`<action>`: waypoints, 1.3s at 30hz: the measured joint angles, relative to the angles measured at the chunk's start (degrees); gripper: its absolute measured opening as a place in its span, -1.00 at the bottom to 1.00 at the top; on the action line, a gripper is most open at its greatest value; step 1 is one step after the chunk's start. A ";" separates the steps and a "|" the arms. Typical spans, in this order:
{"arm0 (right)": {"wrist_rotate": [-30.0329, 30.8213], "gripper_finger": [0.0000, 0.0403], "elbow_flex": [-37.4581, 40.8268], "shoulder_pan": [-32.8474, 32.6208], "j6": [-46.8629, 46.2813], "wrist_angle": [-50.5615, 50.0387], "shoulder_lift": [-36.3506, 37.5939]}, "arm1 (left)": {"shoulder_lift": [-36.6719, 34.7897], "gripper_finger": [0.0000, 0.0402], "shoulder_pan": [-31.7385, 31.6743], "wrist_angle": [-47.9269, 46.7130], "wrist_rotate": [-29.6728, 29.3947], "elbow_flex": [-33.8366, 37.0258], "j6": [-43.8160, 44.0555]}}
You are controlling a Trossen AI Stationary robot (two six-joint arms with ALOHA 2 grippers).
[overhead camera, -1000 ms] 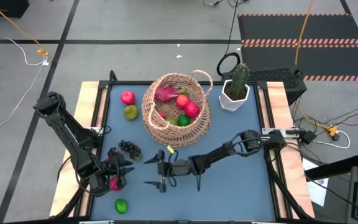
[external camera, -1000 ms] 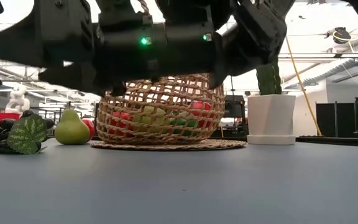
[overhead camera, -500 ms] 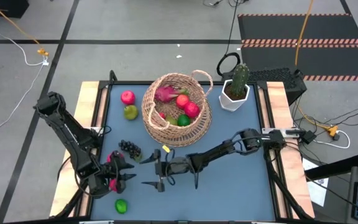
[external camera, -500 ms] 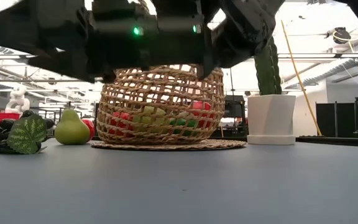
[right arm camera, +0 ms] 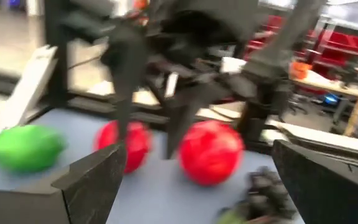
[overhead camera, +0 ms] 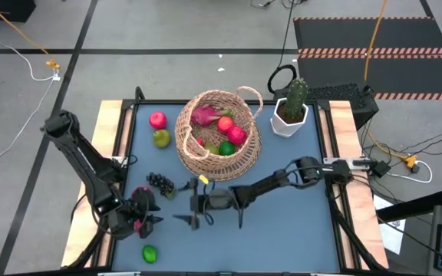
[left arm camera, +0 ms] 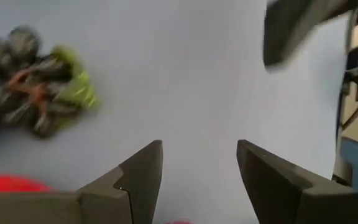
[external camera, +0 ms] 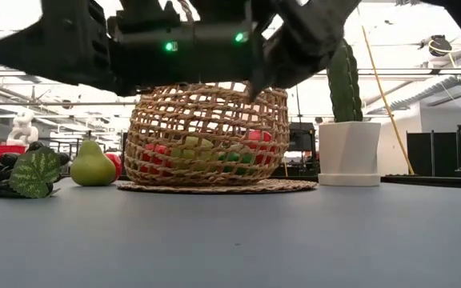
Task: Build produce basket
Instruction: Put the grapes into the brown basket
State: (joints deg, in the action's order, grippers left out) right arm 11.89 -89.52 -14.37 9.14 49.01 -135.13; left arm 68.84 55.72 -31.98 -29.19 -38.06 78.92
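The tan wicker basket (overhead camera: 217, 132) stands at the table's middle far side with a dragon fruit, apples and a lime inside. On the table lie an apple (overhead camera: 157, 119), a pear (overhead camera: 161, 138), the grape bunch (overhead camera: 159, 182), two red apples (overhead camera: 140, 192) (overhead camera: 138, 226) and a lime (overhead camera: 150, 252). My left gripper (overhead camera: 156, 212) is open, above the two red apples, touching nothing I can see. My right gripper (overhead camera: 179, 209) is open, above the table, facing the left gripper. The right wrist view shows both apples (right arm camera: 213, 149) (right arm camera: 126, 144) and the lime (right arm camera: 27, 148) ahead.
A white hexagonal pot with a green cactus (overhead camera: 291, 111) stands right of the basket at the far right. Bare blue table (overhead camera: 282, 230) lies along the near right. Wooden rails edge the table's left and right sides.
My right gripper has moved toward the table's left, nearer the left gripper and the red apples, staying open. The left gripper has shifted slightly toward the near edge.
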 joint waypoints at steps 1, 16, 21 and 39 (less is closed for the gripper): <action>-0.01 0.95 0.00 0.66 -1.52 0.60 0.00 | -0.82 0.04 -0.16 -1.34 0.46 0.00 0.97; -2.89 0.95 0.01 0.37 -9.52 -11.47 0.07 | -3.61 0.04 -2.65 -11.77 -15.06 0.00 0.29; 1.05 0.95 0.07 -1.78 -11.47 -19.97 0.07 | -3.61 0.04 -6.07 -12.91 -16.56 0.00 -3.68; 18.53 0.95 -26.17 -7.06 1.55 -25.71 -10.73 | -10.24 0.04 -9.52 -18.49 -18.93 -0.04 -9.79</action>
State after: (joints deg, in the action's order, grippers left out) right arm 30.41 -115.68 -21.44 10.68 23.31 -145.86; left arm 58.60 46.21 -50.46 -48.12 -38.11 69.14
